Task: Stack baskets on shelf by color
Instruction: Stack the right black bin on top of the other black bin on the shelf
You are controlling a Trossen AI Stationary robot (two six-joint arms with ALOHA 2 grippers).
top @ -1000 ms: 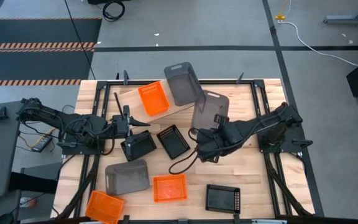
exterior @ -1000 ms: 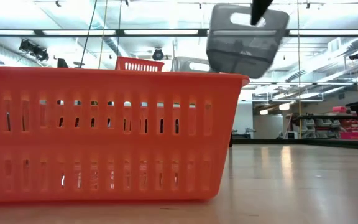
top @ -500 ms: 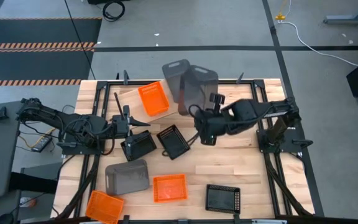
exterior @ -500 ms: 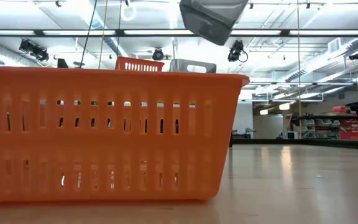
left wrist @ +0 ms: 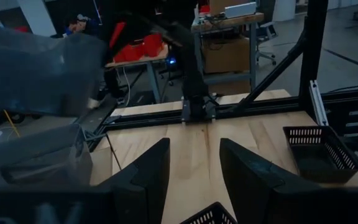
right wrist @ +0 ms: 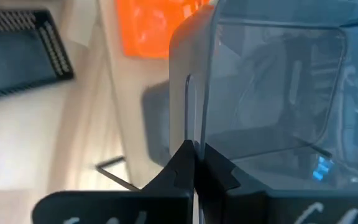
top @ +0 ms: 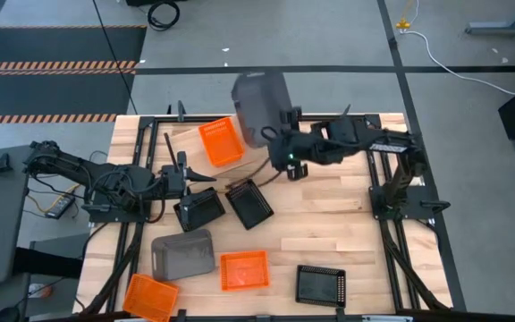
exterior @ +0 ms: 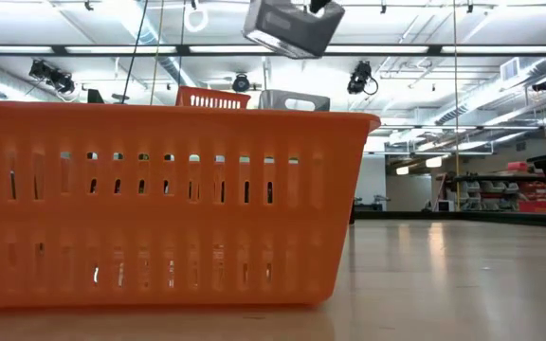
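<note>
My right gripper [top: 282, 136] is shut on a dark-grey bin [top: 261, 105], held high over the far middle of the table. In the low view that bin [exterior: 292, 26] hangs above a second grey bin [exterior: 292, 99] that stands on the shelf [top: 186, 143]. An orange basket [top: 220, 141] sits on the shelf to the left of it. My left gripper [top: 207, 179] stays open and level at the left, nothing between its fingers [left wrist: 148, 180]. My right gripper pinches a thin side wall of the grey bin at its rim [right wrist: 188, 118], one finger inside the bin and one outside. The fingers slant down toward the table's left side. The bin is lifted clear of everything and hangs tilted.
Two black baskets [top: 199, 210] [top: 250, 203] lie in the table's middle, a third [top: 320, 284] at the near right. Another grey bin [top: 182, 253] and two orange baskets [top: 243, 269] [top: 150, 297] stand near the front edge. Black frame posts ring the table.
My right gripper has carried the grey bin up and toward the table's far edge and left, rolling its wrist on the way. The bin has swung from over the table's middle until it hangs tilted over the grey bin on the shelf.
</note>
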